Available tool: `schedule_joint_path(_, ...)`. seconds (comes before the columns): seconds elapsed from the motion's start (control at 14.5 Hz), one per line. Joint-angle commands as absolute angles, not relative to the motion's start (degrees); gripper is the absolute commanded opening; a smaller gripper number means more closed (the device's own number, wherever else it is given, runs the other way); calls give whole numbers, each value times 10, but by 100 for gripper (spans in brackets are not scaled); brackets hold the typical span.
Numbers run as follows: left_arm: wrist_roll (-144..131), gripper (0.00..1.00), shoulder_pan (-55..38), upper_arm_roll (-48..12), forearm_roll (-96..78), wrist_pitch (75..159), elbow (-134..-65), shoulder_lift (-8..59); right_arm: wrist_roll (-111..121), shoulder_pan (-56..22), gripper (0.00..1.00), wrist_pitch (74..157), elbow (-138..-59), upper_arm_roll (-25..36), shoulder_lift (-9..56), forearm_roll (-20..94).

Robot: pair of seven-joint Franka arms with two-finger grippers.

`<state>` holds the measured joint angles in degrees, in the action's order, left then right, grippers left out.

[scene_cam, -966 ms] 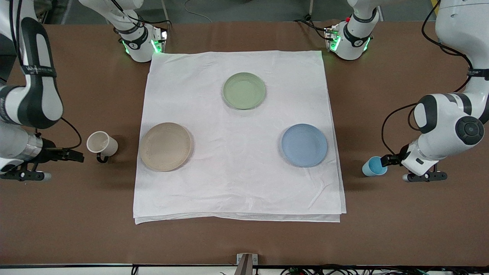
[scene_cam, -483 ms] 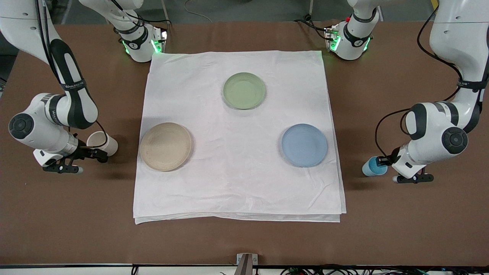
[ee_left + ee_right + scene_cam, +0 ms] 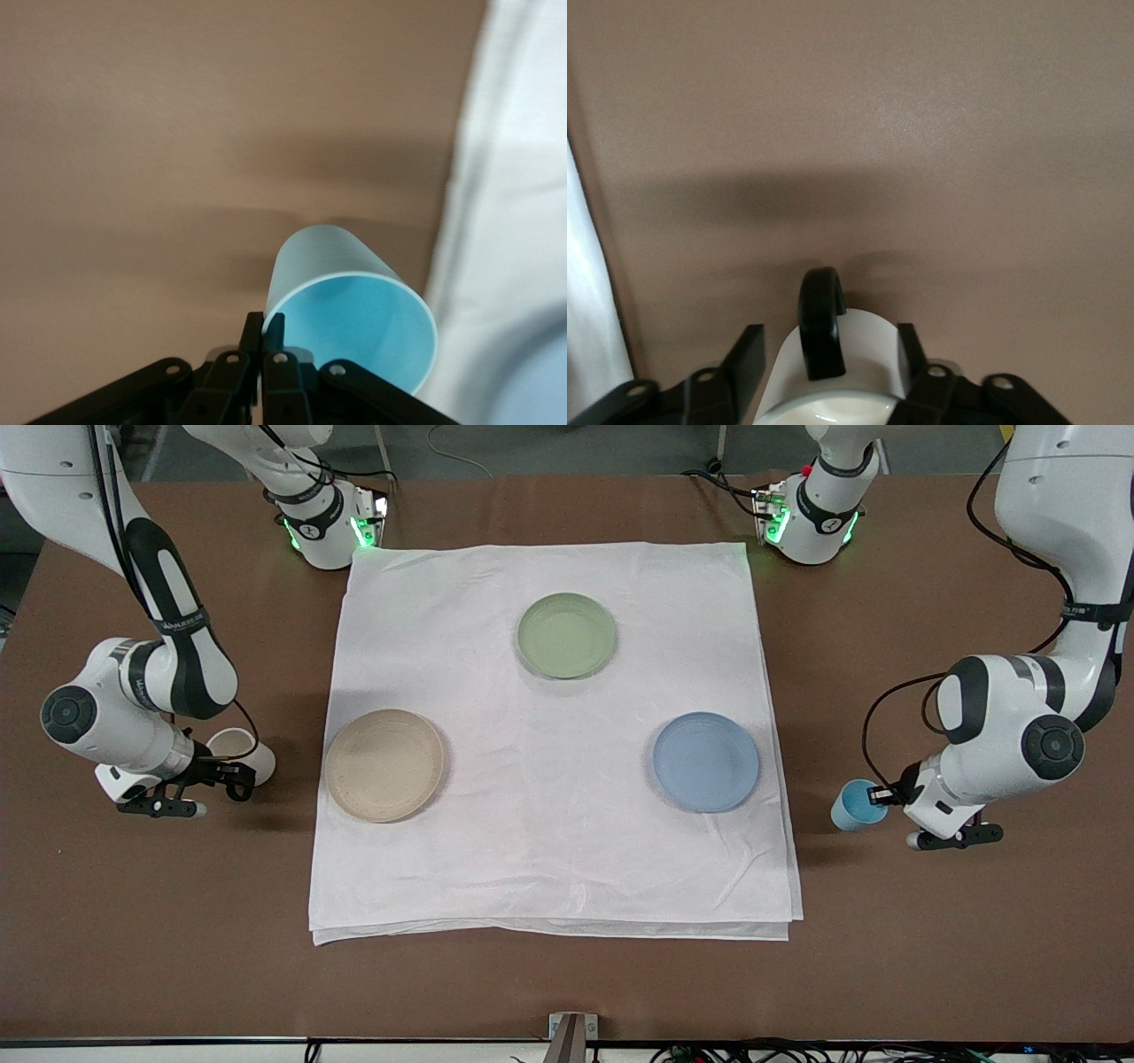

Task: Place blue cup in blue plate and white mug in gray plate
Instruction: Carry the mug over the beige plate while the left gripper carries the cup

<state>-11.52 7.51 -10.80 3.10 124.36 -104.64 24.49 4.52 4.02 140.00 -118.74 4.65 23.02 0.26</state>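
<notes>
Brown table: left pincer [image 3: 262, 354] pinches blue cup [image 3: 350, 320] rim; right pincer [image 3: 831, 356] straddles half-hidden white mug [image 3: 833, 372].

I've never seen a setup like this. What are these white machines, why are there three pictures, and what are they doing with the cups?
They are two robot arms bolted to a brown table, each ending in a two-finger gripper. The wide picture comes from a high camera facing them; the other two come from cameras on their wrists. On a white cloth lie a green plate, a gray plate and a blue plate. The left gripper pinches the rim of the blue cup, off the cloth beside the blue plate. The right gripper has its fingers on either side of the white mug, beside the gray plate.
</notes>
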Motion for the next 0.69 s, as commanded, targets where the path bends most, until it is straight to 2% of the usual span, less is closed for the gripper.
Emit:
schedule_joint_path(0.0, -166, 0, 76, -154, 17, 1196, -1065, 193, 41, 47, 6, 1400, -1209, 40, 209, 9)
schedule_joint_path(0.07, -200, 0, 76, -175, 7, 1197, -1076, 187, 40, 47, 1, 1400, -1208, 40, 208, 9)
schedule_joint_path(0.21, -300, 0, 71, -214, 3, 1212, -1088, 190, 39, 41, 0, 1373, -1192, 39, 207, 19)
schedule_joint_path(0.41, -384, 0, 51, -250, 3, 1262, -1108, 213, 23, 15, 0, 1225, -1115, 37, 194, 77)
schedule_joint_path(0.62, -445, 2, 16, -249, 10, 1297, -1122, 232, -90, -54, 0, 1228, -1146, 37, 158, 83)
